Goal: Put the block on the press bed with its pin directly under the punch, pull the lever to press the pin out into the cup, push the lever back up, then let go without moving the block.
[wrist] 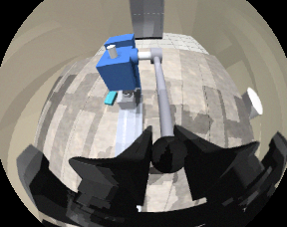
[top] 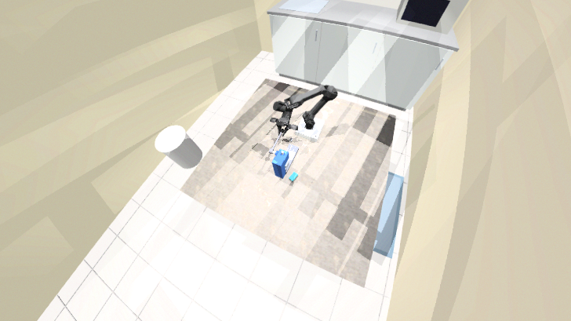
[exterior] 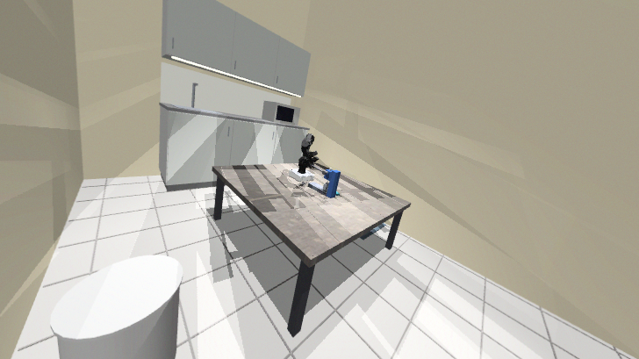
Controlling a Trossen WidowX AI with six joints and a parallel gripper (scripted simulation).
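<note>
My gripper (top: 283, 130) (wrist: 162, 128) is shut on the black ball knob (wrist: 168, 155) at the lever's end. The grey lever (top: 276, 142) (wrist: 162, 102) runs from the gripper to the pivot at the side of the blue press (top: 279, 165) (exterior: 333, 183) (wrist: 119, 75). In the exterior view it slants up from the press to the gripper. A grey block (wrist: 127, 100) sits on the pale press bed (top: 292, 154) (wrist: 129, 126) below the blue head. A white rod end (wrist: 112, 51) sticks up from the head. The pin, the punch tip and the cup cannot be made out.
A small cyan piece (top: 292, 176) (wrist: 111, 98) lies on the table (exterior: 283, 215) beside the press. The arm's white base (top: 309, 133) (exterior: 300, 175) stands near the bed's end. A white cylinder (top: 179, 146) stands on the floor beyond the table's edge.
</note>
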